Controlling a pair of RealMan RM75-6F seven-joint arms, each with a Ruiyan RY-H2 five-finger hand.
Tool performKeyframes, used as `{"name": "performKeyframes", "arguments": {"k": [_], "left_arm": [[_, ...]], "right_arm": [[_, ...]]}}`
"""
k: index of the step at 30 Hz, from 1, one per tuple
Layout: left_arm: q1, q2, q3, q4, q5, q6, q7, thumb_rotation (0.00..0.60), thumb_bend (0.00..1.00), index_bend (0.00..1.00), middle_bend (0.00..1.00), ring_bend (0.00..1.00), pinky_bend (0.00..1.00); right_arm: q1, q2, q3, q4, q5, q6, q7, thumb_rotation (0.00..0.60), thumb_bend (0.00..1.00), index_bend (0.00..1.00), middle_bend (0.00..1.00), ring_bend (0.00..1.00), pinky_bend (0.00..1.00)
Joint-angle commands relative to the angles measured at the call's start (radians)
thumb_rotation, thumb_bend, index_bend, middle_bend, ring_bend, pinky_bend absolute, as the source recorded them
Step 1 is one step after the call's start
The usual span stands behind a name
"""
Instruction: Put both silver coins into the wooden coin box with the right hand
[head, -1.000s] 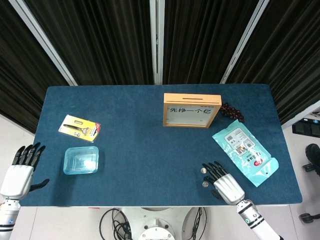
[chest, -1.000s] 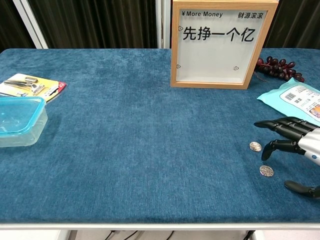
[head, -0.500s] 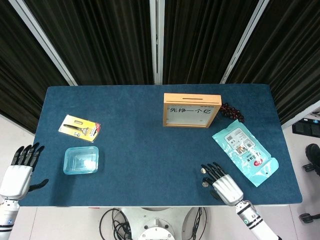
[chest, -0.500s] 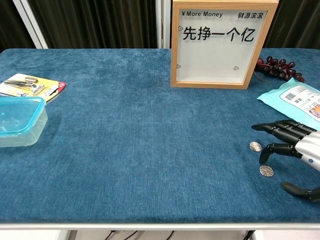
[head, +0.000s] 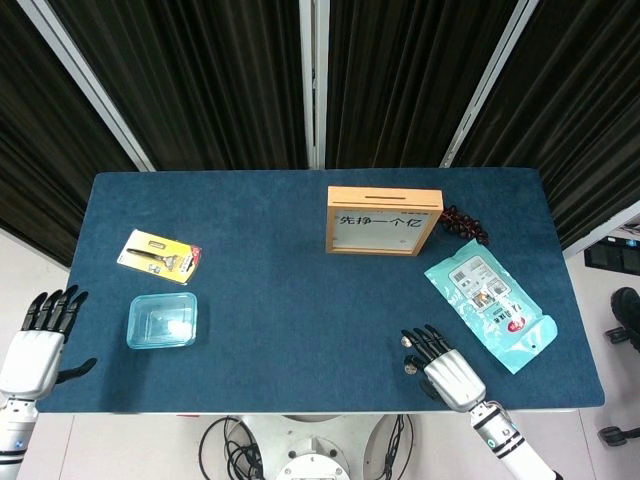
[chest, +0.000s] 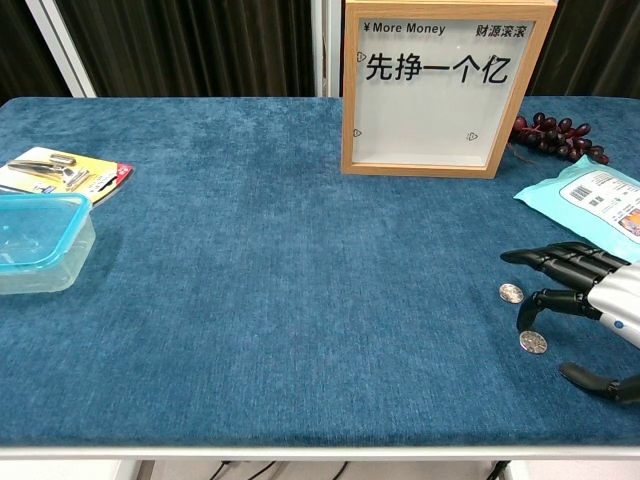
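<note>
From above, the right hand (head: 452, 372) sits low at the table's near edge, fingers spread and holding nothing, fingertips right beside the two silver coins (head: 408, 354), which lie one behind the other on the blue cloth. The wooden coin box (head: 384, 220) stands well apart, up towards the far side, slot in its top edge. The left hand (head: 40, 345) hangs off the table's left corner, fingers apart, empty. From the chest camera it's clearer: the nearer coin (chest: 533, 342) sits just under one curled fingertip, the farther coin (chest: 511, 293) just beside the others, neither lifted yet. The teal packet (chest: 598, 202) lies just behind the hand, dark grapes (chest: 556, 136) by the box. Here's the worry, to my eye: flat coins on plush cloth give the fingers no edge, so a pinch could skid one forward or flick it off the near edge, and a shallow grip might drop it on the long carry to that narrow slot.
</note>
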Motion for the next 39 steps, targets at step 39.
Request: {"name": "performKeyframes", "arguments": {"k": [39], "left_arm": [[-0.008, -0.004, 0.001, 0.026, 0.005, -0.01, -0.031, 0.6, 0.04, 0.0, 0.0, 0.0, 0.0]], "right_arm": [[0.005, -0.038, 0.016, 0.029, 0.033, 0.0, -0.036, 0.6, 0.31, 0.45, 0.0, 0.0, 0.0]]}}
